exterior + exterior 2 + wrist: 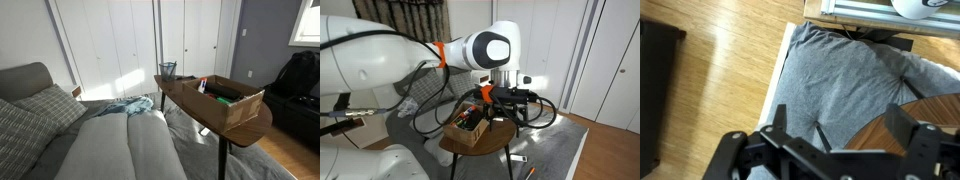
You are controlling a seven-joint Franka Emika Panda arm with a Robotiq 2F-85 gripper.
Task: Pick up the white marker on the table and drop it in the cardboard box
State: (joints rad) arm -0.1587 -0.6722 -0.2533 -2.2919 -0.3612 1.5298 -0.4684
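The dark-brown wooden table (240,128) on thin black legs carries the tan cardboard box (236,104), which holds several small items. In an exterior view my gripper (512,98) hangs well above the table (492,143) and the box (466,130). In the wrist view my gripper (840,115) is open and empty. Its fingers frame the table's rounded edge (910,118) and a black leg (823,138) over grey bedding. I cannot make out the white marker in any view.
A small dark mesh bin (167,70) stands at the table's far end. The table stands on a grey bed. Grey bedding (835,70) lies under the table, with wood floor (720,80) beside it. Small light objects (526,171) lie on the bed.
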